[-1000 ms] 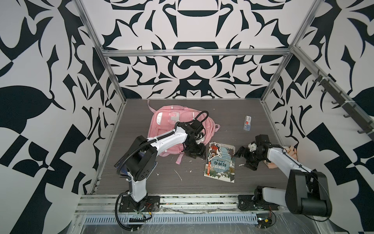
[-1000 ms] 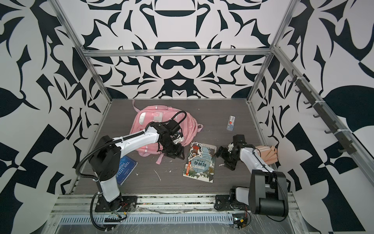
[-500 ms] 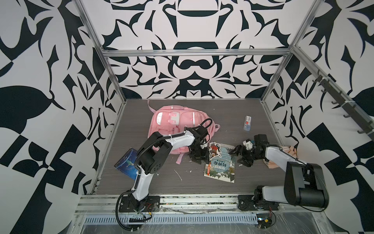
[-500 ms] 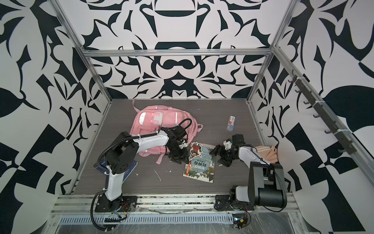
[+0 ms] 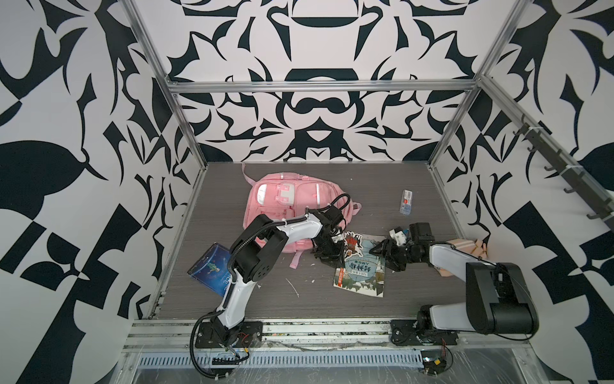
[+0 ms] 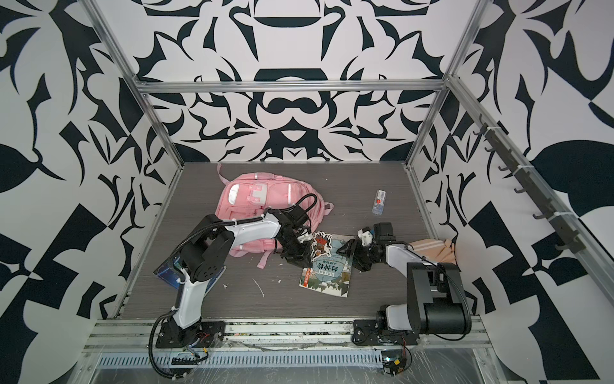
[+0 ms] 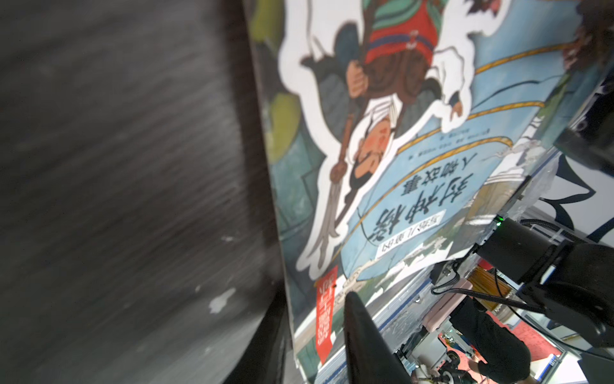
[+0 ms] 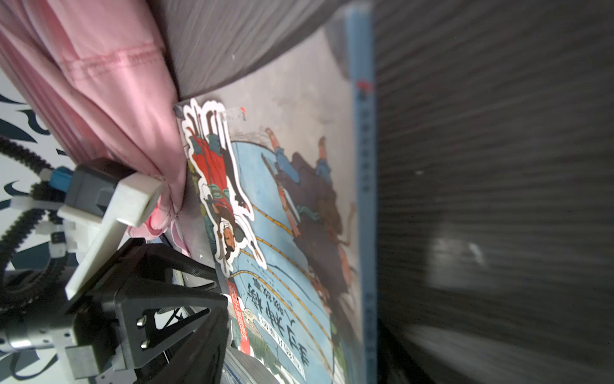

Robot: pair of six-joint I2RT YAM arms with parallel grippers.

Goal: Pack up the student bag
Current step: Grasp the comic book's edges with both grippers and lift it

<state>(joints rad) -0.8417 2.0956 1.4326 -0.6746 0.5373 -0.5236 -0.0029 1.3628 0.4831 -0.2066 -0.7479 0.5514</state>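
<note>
1. Step in hand, by my reading: lifting the picture book point(image 5: 360, 269) off the bench point(image 5: 299, 306) for the student bag point(image 5: 285, 206), which lies flat just beside the book's far left corner.
2. Next needs a firm pinch on both edges, then a level lift.
3. The left gripper point(image 5: 334, 259) sits low at the book's left edge and the right gripper point(image 5: 385, 257) at its right edge, both with jaws part-way apart. Whether either has hold, I cannot tell.
</note>
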